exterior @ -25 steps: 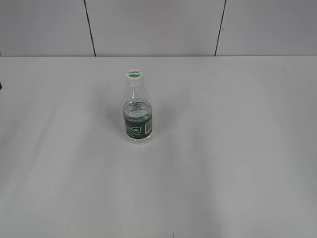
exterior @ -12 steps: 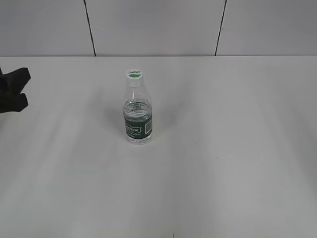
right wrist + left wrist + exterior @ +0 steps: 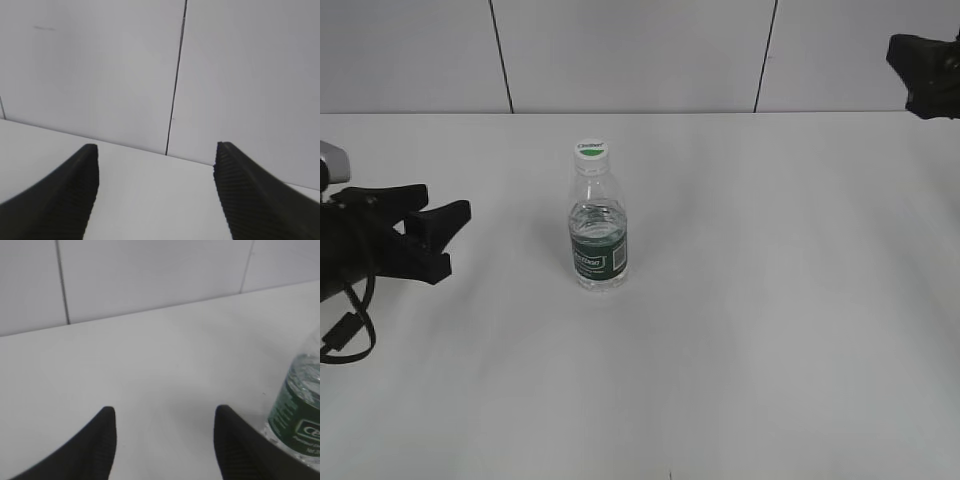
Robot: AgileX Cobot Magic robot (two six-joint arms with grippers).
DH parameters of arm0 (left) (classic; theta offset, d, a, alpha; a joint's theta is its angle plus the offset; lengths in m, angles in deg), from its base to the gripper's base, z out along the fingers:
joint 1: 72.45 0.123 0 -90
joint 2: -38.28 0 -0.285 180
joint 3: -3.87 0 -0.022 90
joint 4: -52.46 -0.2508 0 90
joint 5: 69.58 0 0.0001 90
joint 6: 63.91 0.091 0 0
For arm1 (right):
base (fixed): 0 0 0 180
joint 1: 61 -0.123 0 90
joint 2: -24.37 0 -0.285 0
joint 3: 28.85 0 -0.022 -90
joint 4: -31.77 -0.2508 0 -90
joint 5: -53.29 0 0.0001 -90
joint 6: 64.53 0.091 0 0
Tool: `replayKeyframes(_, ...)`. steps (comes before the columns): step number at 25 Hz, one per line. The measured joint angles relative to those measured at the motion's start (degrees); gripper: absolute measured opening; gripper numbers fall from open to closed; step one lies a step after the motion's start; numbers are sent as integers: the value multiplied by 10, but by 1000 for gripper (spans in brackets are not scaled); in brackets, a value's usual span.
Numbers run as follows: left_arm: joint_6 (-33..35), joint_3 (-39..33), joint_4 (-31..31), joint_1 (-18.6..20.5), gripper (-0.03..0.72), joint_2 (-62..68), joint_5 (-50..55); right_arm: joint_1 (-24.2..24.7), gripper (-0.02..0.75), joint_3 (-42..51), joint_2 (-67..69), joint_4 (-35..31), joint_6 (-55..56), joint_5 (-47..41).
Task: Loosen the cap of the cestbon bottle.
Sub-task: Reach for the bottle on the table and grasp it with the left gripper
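This looks like a robot test bench in a lab or studio rather than a lived-in room. A plain white matte tabletop (image 3: 770,330) runs back to a wall of large pale grey panels (image 3: 630,55) split by thin dark vertical seams (visible in both wrist views too). Black robot arms with a looped cable (image 3: 345,335) reach in from the edges.

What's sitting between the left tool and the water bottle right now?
Nothing: in the exterior view only bare white table separates the open left tool from the upright cestbon bottle.
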Motion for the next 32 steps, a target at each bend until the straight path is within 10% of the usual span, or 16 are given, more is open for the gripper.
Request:
replayKeyframes(9,-7,107,-172,0,421,81,4,0,552,-37,57,71,32,12)
replayKeyframes(19,-166,272,-472,51,512,197,-36,0,552,-39,97,99,46,58)
replayKeyframes(32,-237,383,-561,26,601,259,-43,0,552,-91,114,188,129,59)
